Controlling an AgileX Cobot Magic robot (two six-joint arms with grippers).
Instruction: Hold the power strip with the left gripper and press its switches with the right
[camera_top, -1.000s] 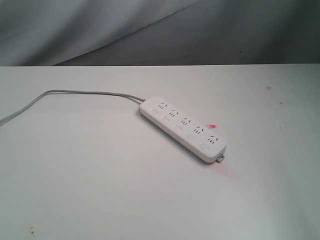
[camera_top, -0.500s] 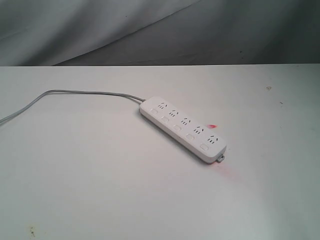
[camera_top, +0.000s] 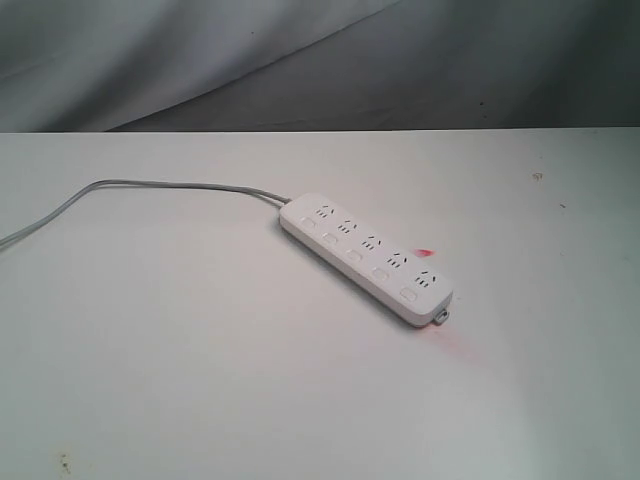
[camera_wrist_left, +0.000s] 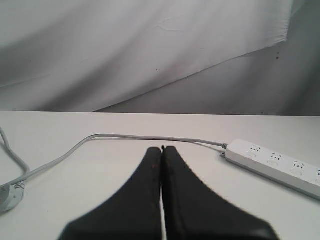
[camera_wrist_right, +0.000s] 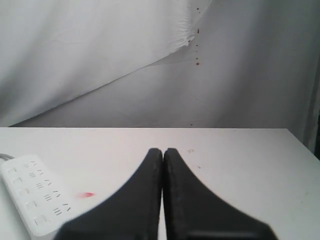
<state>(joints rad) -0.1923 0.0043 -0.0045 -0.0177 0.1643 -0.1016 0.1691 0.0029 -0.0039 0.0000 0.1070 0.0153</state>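
Observation:
The white power strip (camera_top: 365, 256) lies slantwise on the white table, its grey cord (camera_top: 150, 186) running off to the left and its small tab at the near end. Its row of white switches (camera_top: 354, 255) sits beside the socket groups. No arm shows in the exterior view. In the left wrist view my left gripper (camera_wrist_left: 161, 148) is shut on nothing, well short of the power strip (camera_wrist_left: 275, 162) and the cord (camera_wrist_left: 150, 138). In the right wrist view my right gripper (camera_wrist_right: 162, 150) is shut and empty, with the power strip (camera_wrist_right: 35, 197) off to one side.
A red light spot (camera_top: 425, 252) lies on the table beside the strip's near end, with a fainter pink glow (camera_top: 455, 345) past the tab. A grey cloth backdrop (camera_top: 320, 60) hangs behind the table's far edge. A plug end (camera_wrist_left: 7, 192) of the cord rests on the table.

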